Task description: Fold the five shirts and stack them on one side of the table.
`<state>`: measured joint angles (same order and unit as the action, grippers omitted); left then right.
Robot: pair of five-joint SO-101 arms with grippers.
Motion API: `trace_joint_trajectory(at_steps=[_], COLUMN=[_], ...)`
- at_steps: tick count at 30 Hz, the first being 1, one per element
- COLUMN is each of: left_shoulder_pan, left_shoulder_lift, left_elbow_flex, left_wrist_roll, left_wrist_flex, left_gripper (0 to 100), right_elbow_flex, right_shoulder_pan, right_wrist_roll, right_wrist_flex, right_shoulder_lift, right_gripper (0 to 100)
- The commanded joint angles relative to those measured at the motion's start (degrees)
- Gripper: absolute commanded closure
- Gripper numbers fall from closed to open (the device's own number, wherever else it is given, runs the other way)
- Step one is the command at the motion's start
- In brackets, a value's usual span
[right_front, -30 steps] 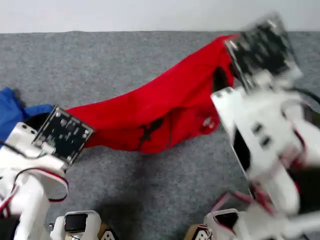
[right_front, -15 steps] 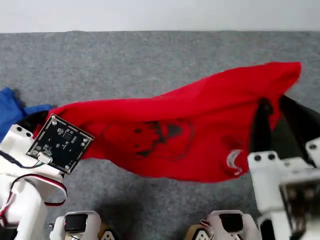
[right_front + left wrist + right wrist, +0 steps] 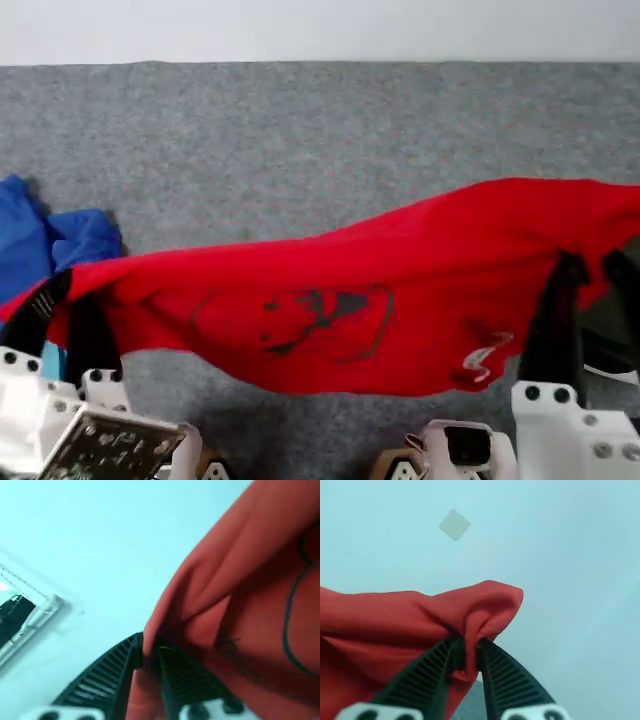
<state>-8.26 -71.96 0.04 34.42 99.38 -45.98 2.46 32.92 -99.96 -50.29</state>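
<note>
**A:** What has the right pincer (image 3: 468,647) got?

**B:** A bunched fold of the red shirt (image 3: 390,622), clamped tight between its black ribbed fingers (image 3: 427,672). The fold bulges past the tips at the pincer's twelve o'clock, and the rest of the cloth trails off towards its nine.

**A:** And behind it?

**B:** A pale surface with a small square patch (image 3: 454,524).

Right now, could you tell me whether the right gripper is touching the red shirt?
Touching. The right wrist view shows the right gripper pinching a fold of the red shirt.
</note>
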Motion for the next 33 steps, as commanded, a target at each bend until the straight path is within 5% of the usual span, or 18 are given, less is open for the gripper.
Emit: trace_joint_trajectory(at_steps=[1,10,26,33], left_shoulder_pan=[-0.3,-0.3,-0.4,-0.3], left_shoulder_lift=[-1.5,-10.9,-18.7,-18.6], left_elbow_flex=[2.2,11.3,19.9,34.2], left_wrist_roll=[-0.4,-0.4,-0.4,-0.4], left_wrist_flex=[1.0,1.0,1.1,-1.2], left_gripper=[100,100,100,100], right_elbow_flex=[-0.5,-0.5,-0.2,9.5], right_shoulder_pan=[1.8,1.9,1.9,1.6], right_wrist_roll=[3.4,10.4,12.4,12.0], right_wrist_flex=[2.7,7.0,5.5,1.9], right_shoulder_lift=[0.0,-1.5,-2.5,2.2], right_gripper=[98.7,98.7,98.7,98.7])
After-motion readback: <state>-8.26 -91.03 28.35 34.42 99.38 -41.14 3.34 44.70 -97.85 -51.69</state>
